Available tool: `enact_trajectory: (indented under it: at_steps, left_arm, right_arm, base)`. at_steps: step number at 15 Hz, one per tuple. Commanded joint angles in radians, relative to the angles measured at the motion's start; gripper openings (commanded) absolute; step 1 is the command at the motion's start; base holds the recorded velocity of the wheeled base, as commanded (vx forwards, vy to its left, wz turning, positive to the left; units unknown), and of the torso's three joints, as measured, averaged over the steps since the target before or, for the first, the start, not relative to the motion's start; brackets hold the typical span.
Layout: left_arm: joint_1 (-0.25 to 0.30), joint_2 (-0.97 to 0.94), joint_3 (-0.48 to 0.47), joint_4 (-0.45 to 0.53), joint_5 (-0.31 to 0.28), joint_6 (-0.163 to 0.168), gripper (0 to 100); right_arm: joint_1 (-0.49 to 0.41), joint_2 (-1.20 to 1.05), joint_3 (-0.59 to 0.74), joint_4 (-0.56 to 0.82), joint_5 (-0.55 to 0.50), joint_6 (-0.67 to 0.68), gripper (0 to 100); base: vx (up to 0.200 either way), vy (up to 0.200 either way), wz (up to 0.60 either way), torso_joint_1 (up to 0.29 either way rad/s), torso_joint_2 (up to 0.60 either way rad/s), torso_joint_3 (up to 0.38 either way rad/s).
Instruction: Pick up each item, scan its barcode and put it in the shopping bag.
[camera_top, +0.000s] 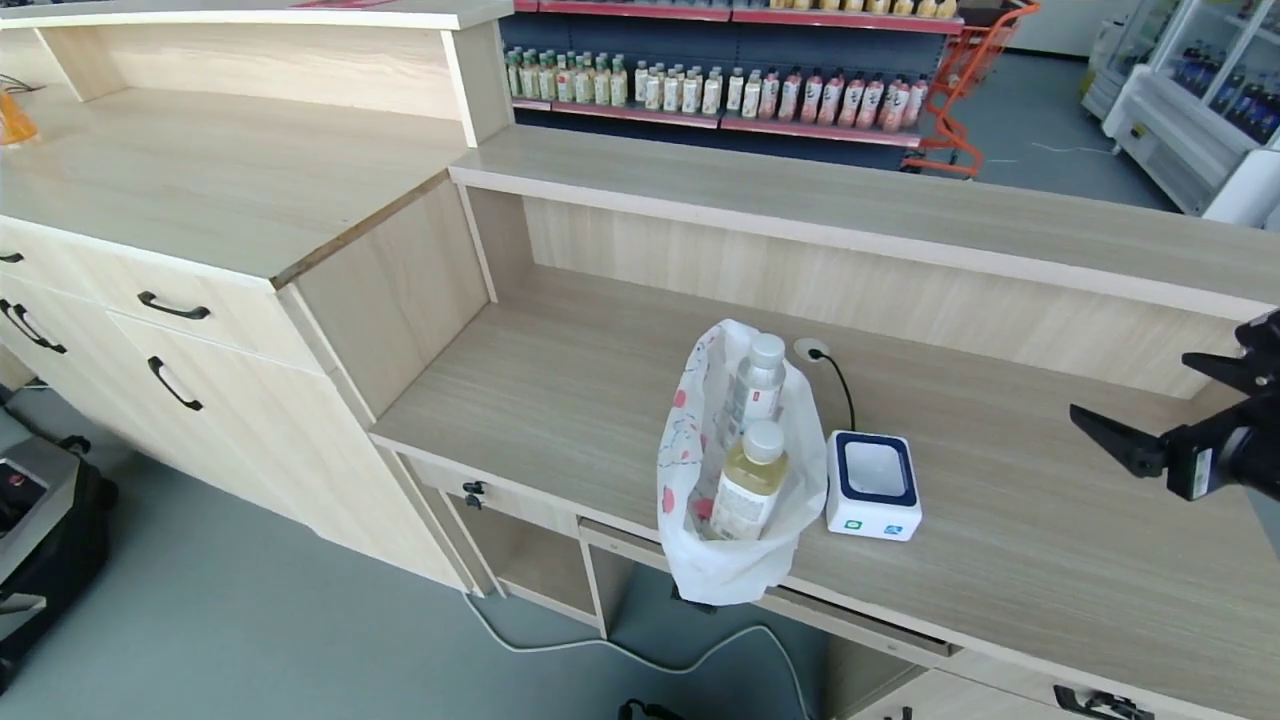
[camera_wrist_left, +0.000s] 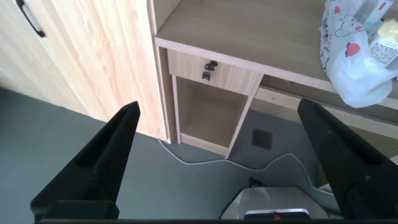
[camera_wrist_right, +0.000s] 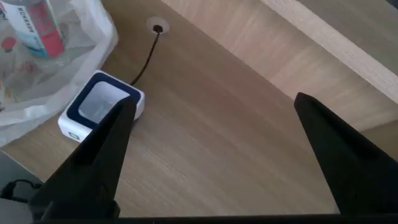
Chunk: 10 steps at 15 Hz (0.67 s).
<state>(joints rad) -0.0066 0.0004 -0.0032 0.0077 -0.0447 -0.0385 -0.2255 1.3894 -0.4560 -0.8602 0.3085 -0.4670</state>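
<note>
Pale tabletop carries the scanner, with the shopping bag just beside it for short drops. Both bottles sit bagged, so my right tool and left tool gape wide, empty.

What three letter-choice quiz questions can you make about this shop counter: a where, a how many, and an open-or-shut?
1. Where is the barcode scanner? A) on the counter beside the shopping bag B) inside the bag C) on the floor
2. How many bottles stand in the bag? A) one B) two C) four
3. The right gripper has its jaws: A) shut on a bottle B) shut on the scanner C) open, empty
Answers: A, it sits on the wood next to the bag; B, two are visible; C, nothing lies between the wide-apart jaws.
</note>
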Motion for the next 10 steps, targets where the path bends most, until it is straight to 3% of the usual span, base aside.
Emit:
enact_trajectory:
  at_steps: [1, 5, 8, 10]
  left_arm:
    - [0.000, 0.000, 0.000, 0.000, 0.000, 0.000, 100]
    - [0.000, 0.000, 0.000, 0.000, 0.000, 0.000, 100]
    - [0.000, 0.000, 0.000, 0.000, 0.000, 0.000, 100]
    - [0.000, 0.000, 0.000, 0.000, 0.000, 0.000, 100]
  right_arm:
    - [-0.049, -0.041, 0.003, 0.003, -0.039, 0.016, 100]
    - [-0.095, -0.096, 0.043, 0.020, -0.126, 0.062, 100]
    - [-0.097, -0.161, 0.068, 0.020, -0.126, 0.082, 100]
    - [-0.089, -0.210, 0.105, 0.018, -0.089, 0.203, 100]
  base:
    - [0.000, 0.000, -0.60, -0.002, 0.00, 0.007]
    - [0.000, 0.000, -0.60, 0.005, 0.00, 0.001]
    - [0.000, 0.000, -0.60, 0.001, 0.00, 0.005]
    - [0.000, 0.000, -0.30, 0.001, 0.00, 0.004]
